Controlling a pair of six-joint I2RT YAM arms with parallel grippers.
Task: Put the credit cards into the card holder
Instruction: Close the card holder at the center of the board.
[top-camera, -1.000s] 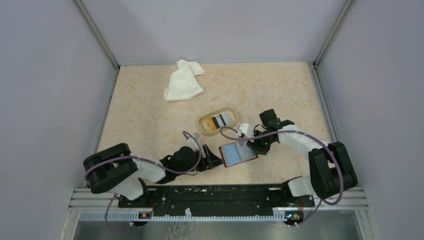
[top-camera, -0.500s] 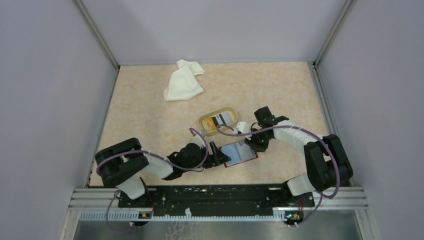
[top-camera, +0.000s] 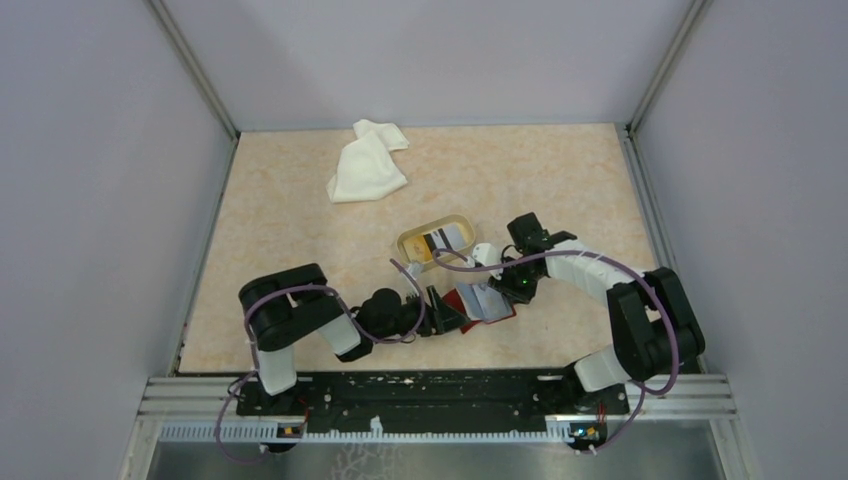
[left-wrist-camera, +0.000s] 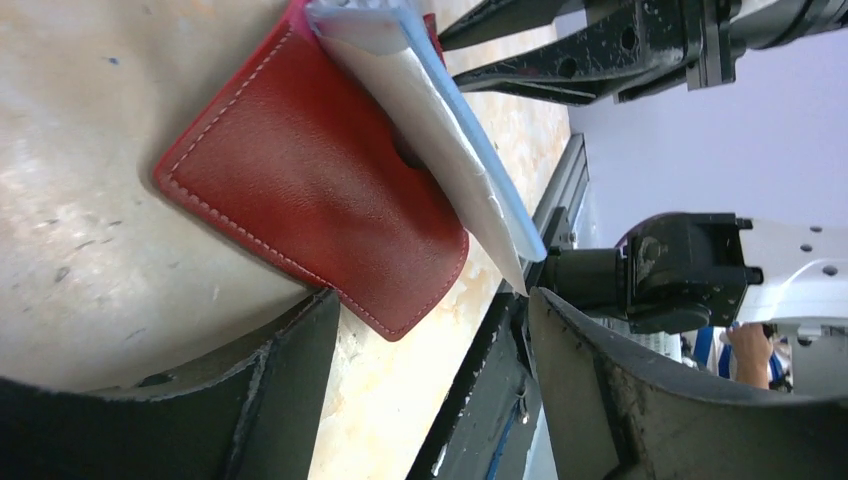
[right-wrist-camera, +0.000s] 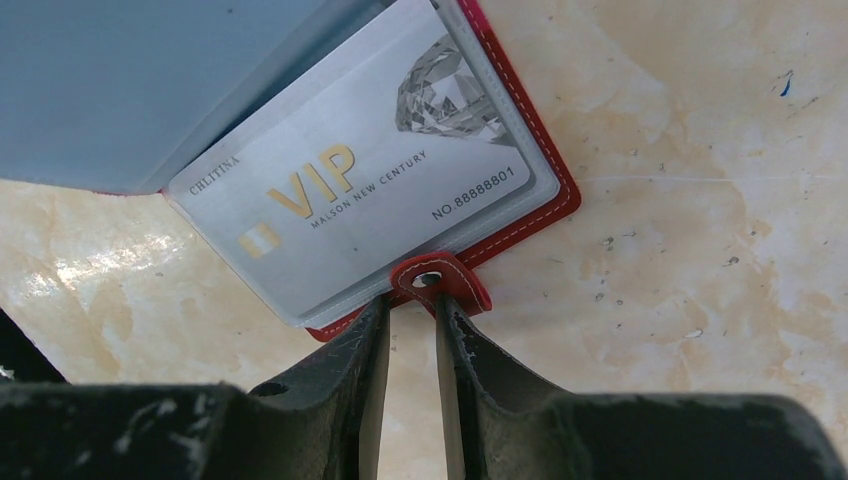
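Anchoring the holder

On the tabletop (top-camera: 300, 220) the card holder (top-camera: 480, 303) lies just beside the dish (top-camera: 405, 245) holding credit cards (top-camera: 440, 241). Left pincer (left-wrist-camera: 432, 300), spread, flanks its raised cover (left-wrist-camera: 310, 190); right pincer (right-wrist-camera: 408, 300), nearly pressed together at the snap tab (right-wrist-camera: 440, 283), grip unclear, should pin it flat.

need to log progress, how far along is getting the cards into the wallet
Done: one silver card sits in a clear pocket of the red wallet. In hand: the left gripper is open at the wallet's lifted side, and the right gripper is nearly closed at the snap tab; whether it pinches it is unclear. Left: several cards lie in the tan dish.
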